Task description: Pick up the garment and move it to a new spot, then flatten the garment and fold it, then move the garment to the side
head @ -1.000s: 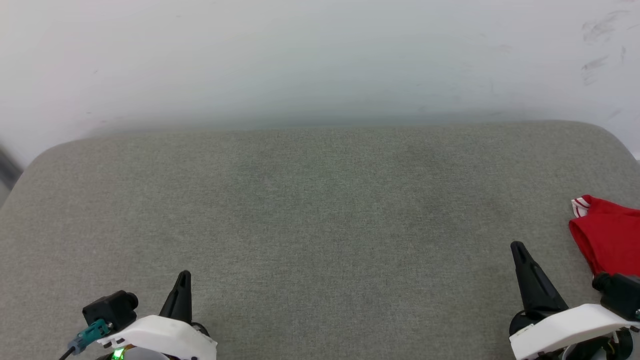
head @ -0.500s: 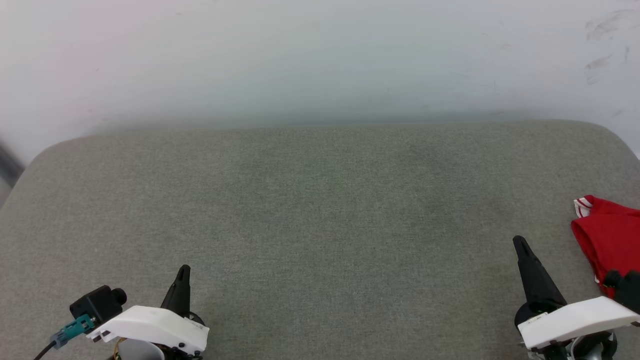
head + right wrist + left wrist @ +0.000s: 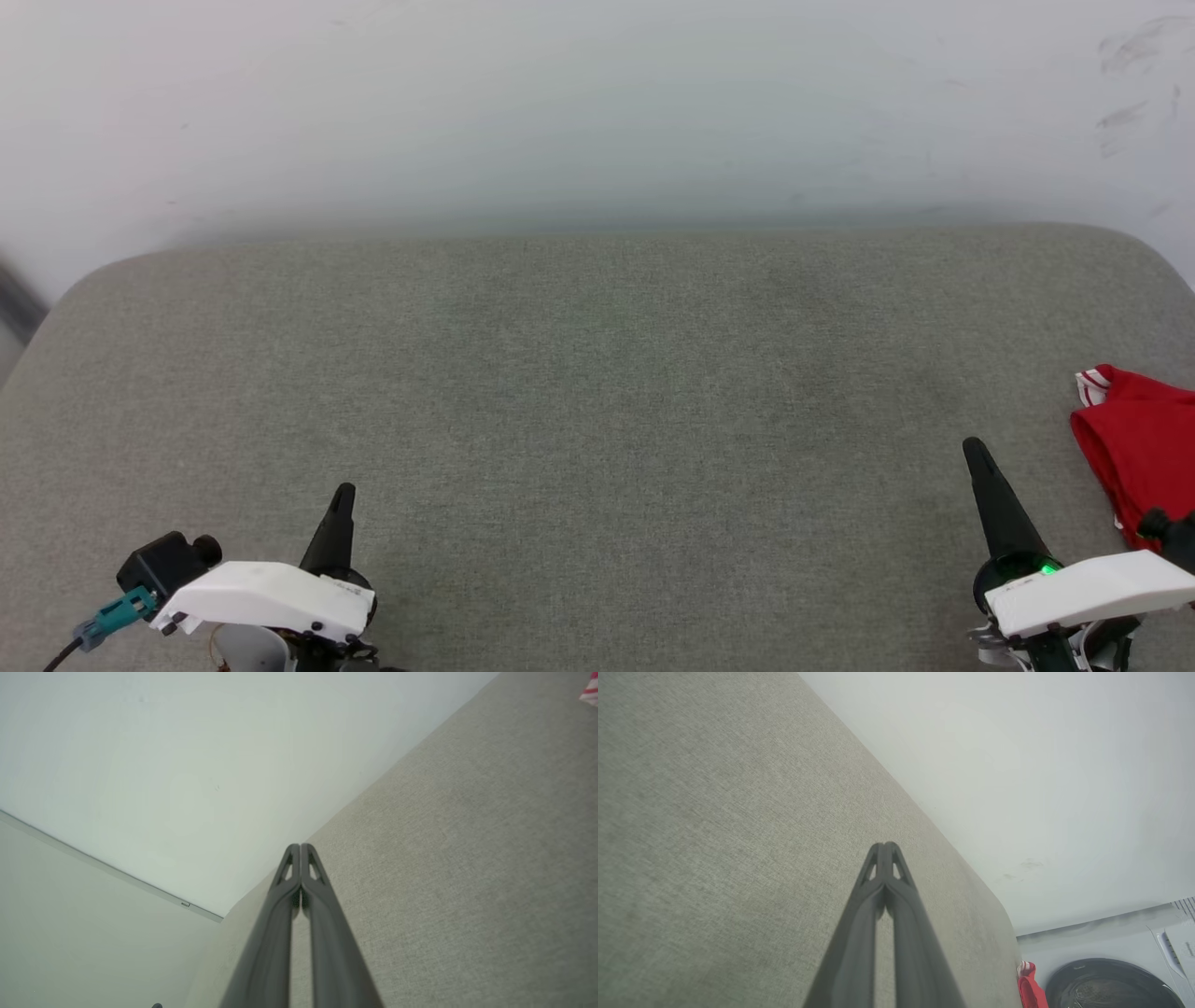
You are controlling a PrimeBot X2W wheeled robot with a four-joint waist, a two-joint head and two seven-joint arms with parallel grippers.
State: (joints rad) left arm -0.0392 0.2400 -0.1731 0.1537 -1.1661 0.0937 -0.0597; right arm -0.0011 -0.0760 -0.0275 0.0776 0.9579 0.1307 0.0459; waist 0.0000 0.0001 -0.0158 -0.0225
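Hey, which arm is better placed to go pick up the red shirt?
Right, probably. The garment lies at the far right, close beside the right gripper; the left gripper sits across the grey surface. Both are shut.

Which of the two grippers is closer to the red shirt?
The right gripper, at the head view's lower right near the red shirt; the left gripper sits far across the cushion.

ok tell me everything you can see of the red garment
The garment is red, soft-looking fabric, folded rather than spread, with red-and-white striped trim at one corner. It lies on the grey padded surface at the head view's right edge, partly cut off. The right gripper is beside it, not touching.
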